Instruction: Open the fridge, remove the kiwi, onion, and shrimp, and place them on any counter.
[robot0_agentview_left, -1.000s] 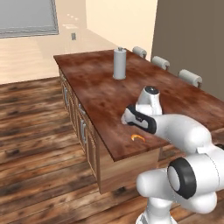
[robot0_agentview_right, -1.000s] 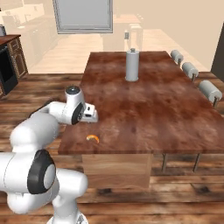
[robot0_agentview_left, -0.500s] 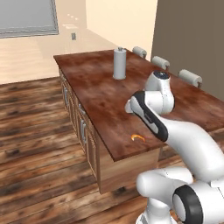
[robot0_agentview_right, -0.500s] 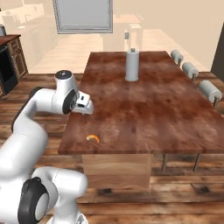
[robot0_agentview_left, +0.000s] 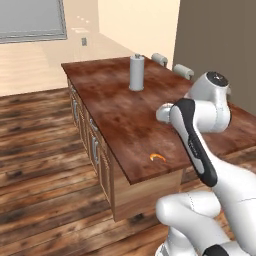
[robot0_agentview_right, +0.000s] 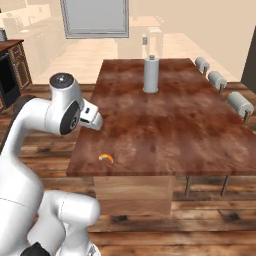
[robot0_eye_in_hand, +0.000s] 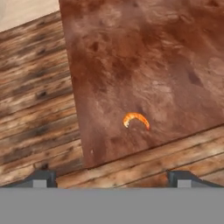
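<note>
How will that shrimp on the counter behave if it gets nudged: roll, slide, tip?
The shrimp lies flat as a thin crescent on the counter, so it would probably slide or spin, not roll. It looks tiny, so likely light. It sits near the counter's corner edge, so a push outward might drop it.

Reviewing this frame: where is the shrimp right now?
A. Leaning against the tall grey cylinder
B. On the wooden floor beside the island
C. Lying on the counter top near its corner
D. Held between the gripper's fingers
C. The orange shrimp lies flat on the dark wooden counter near its corner, and the gripper stands open, apart from it, holding nothing.
</note>
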